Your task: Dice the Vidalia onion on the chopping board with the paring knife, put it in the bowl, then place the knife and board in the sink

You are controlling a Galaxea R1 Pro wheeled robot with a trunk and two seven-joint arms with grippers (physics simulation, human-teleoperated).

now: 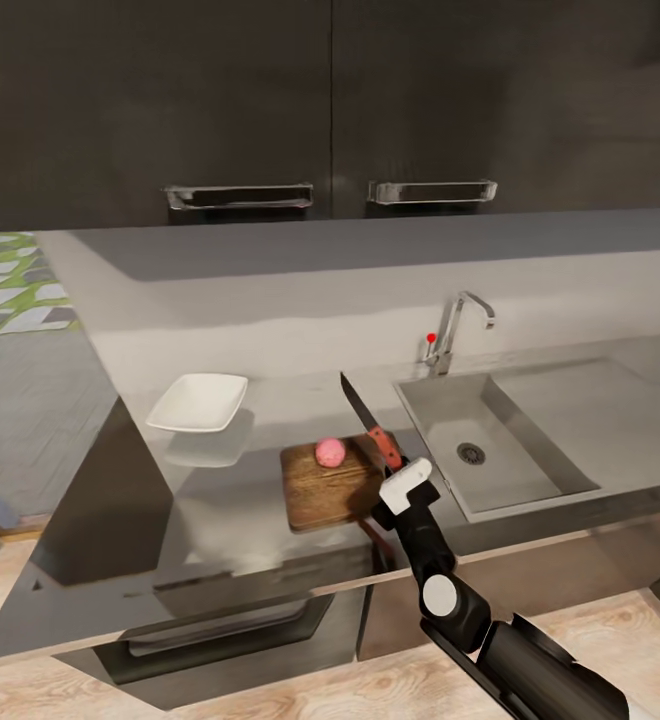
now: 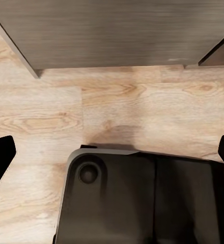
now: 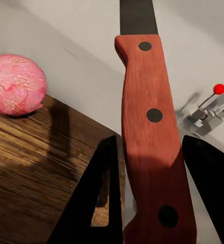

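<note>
Your right hand [image 1: 398,478] is grasping the paring knife [image 1: 370,425] by its red-orange handle, fingers [image 3: 94,203] pressing either side of the grip, the dark blade pointing away toward the back wall above the worktop [image 1: 270,400]. The Vidalia onion [image 1: 331,452] is sitting whole on the chopping board [image 1: 325,490], near the board's far edge, just left of the knife handle. The board is lying at the front of the worktop, beside the left rim of the sink [image 1: 440,420]. In the right wrist view, the onion [image 3: 16,84] is resting on the board [image 3: 35,173] while the knife handle [image 3: 150,137] is hanging beside the board's edge. The white bowl [image 1: 199,402] is standing left of the board, apart from it. Your left hand [image 2: 112,152] is pointing down at the wooden floor [image 2: 112,107] in front of the cabinets, its dark fingertips [image 2: 0,157] spread wide and holding nothing.
</note>
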